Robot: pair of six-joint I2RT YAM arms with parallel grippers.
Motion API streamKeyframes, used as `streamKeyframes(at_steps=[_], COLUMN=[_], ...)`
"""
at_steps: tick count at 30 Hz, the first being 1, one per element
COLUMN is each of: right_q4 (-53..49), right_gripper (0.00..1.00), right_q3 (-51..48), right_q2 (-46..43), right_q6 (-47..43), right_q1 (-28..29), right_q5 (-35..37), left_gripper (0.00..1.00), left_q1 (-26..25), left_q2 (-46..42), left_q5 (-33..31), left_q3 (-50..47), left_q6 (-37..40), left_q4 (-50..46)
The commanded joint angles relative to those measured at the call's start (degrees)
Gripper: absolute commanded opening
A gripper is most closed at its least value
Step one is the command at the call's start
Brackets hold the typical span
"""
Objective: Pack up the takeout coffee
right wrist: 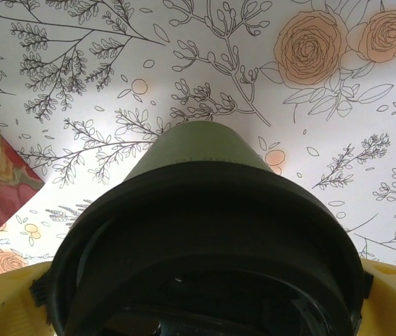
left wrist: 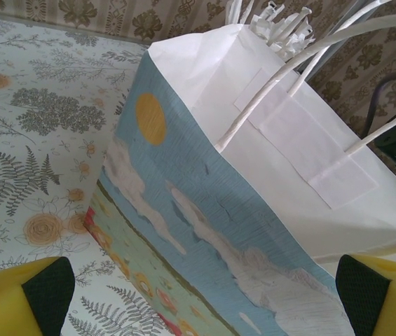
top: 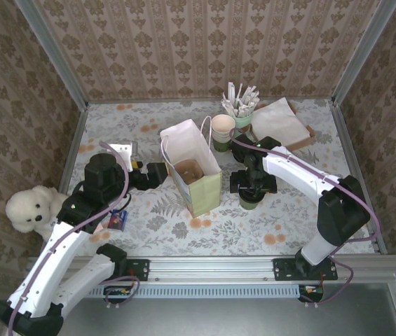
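The top camera looks down from behind the arm bases over the floral table point(top: 155, 231), sharing with the close left wrist view the paper bag point(left wrist: 205, 210) and with the downward-facing right wrist view a dark-lidded green cup point(right wrist: 205, 231).

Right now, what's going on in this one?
Two robot arms are packing a takeout order. The open left gripper faces the side of the standing paper bag, which already holds something brown, likely the carrier tray. The right gripper sits with jaws spread around a dark green lidded cup on the table; a grip isn't clear. The cream cup stands behind the bag, unpacked.
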Motion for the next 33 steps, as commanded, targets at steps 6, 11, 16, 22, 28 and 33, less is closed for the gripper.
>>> streamKeyframes(at_steps=[6, 11, 16, 22, 28, 33], right_q4=[-2.5, -2.0, -2.8, -4.2, -5.0, -5.7], right_gripper=[1.00, 0.98, 0.98, 1.00, 1.00, 1.00], right_q3=[-1.4, -1.4, -1.3, -0.8, -0.3, 0.7], right_q2=[-1.1, -1.3, -1.0, -0.3, 0.6, 1.4], right_q6=[2.2, 2.0, 1.8, 1.3, 0.0, -0.7], right_q1=[0.1, 0.1, 0.1, 0.1, -0.3, -0.5], right_q5=[0.6, -0.3, -1.1, -2.1, -3.5, -2.6], left_gripper=[1.00, 1.00, 1.00, 1.00, 1.00, 1.00], left_q1=[0.3, 0.4, 0.4, 0.4, 0.4, 0.5], left_q2=[-0.2, -0.2, -0.2, -0.2, -0.2, -0.2], left_q5=[-0.1, 0.0, 0.0, 0.2, 0.3, 0.4], left_q3=[-0.4, -0.6, -0.6, -0.8, -0.7, -1.0], left_q6=[-0.9, -0.9, -0.7, -0.9, -0.8, -0.9], left_q4=[-0.2, -0.2, -0.3, -0.1, -0.2, -0.2])
